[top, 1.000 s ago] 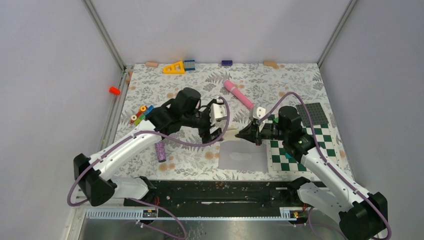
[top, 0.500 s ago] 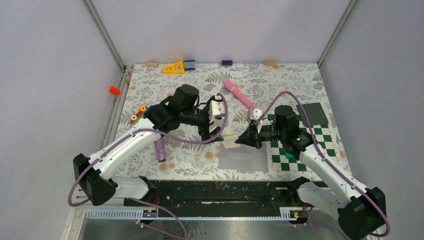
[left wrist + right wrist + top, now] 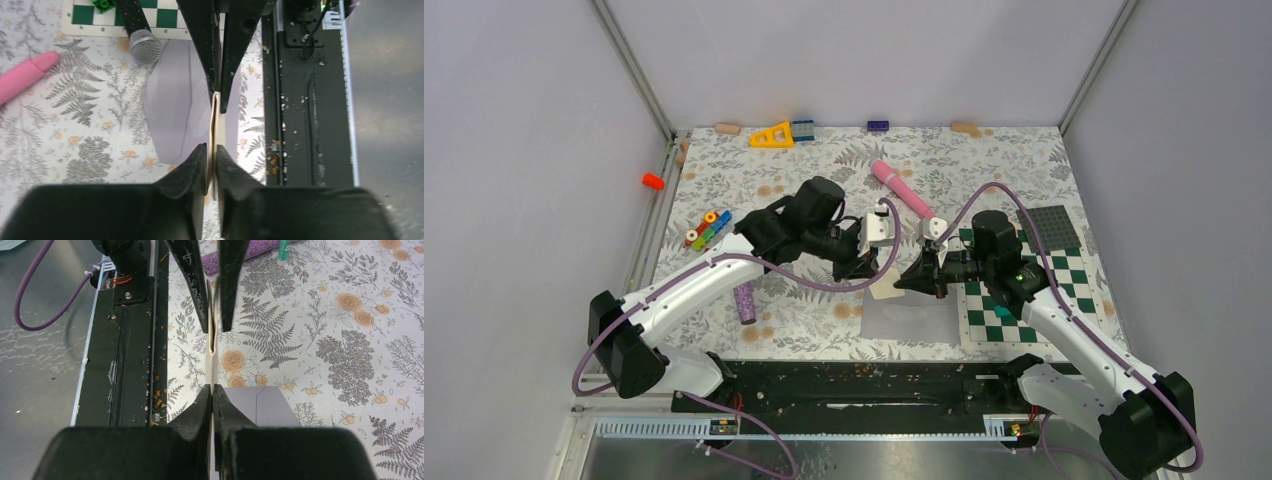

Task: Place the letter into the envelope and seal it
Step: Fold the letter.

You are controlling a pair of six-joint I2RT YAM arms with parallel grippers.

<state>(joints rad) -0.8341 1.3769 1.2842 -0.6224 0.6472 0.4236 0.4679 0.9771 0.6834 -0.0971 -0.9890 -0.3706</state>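
Hanging high above the envelope (image 3: pixel 914 318), the light, floppy-looking letter (image 3: pixel 214 120) is pinched at opposite edges by left tool (image 3: pixel 210 150) and right tool (image 3: pixel 212 389).

The left gripper (image 3: pixel 210 150) is pinching the near end of the letter (image 3: pixel 214 125), a cream sheet that is showing edge-on between its black fingers. The right gripper (image 3: pixel 218 97) is reaching in from the top and nipping the far end of the same sheet. Beneath them the envelope (image 3: pixel 175 107) is lying flat on the flowered cloth (image 3: pixel 65 140). A black stick with a silver mesh head (image 3: pixel 144 45) is lying just beside the envelope's far corner, crossing the checkered mat (image 3: pixel 165 17). A pink tube (image 3: pixel 27 75) is lying at the left.
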